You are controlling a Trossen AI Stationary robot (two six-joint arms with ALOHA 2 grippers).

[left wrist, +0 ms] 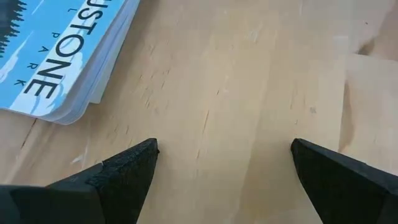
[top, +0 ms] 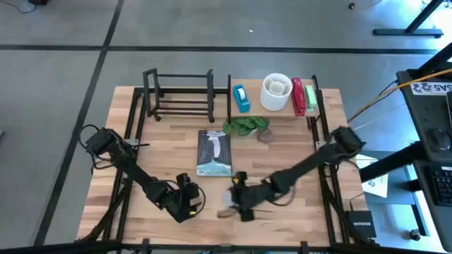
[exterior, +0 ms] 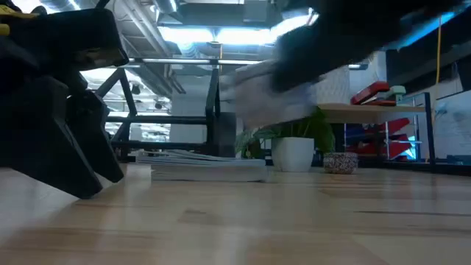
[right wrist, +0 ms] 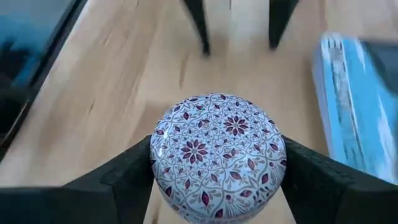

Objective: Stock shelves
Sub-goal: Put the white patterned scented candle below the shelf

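Observation:
A round tin with a white lid patterned in dark red flowers sits between the fingers of my right gripper, near the table's front edge. My left gripper stands open just left of it, low over bare wood, with nothing between its fingers. A blue book lies flat on the table's middle. At the back stand the black open-frame rack and the light-wood shelf board, which carries a blue item, a white cup and a red stapler. My right gripper pinches the tin's round side wall between its two fingers, one on each opposite side. The lid faces up and the tin stays level. In the low view the tin shows as a pale blur above the tabletop, lifted clear.
A small green plant in a white pot and a little speckled pot stand in front of the shelf board. Bare wood lies between the book and the front edge. Black frame bars run along both table sides.

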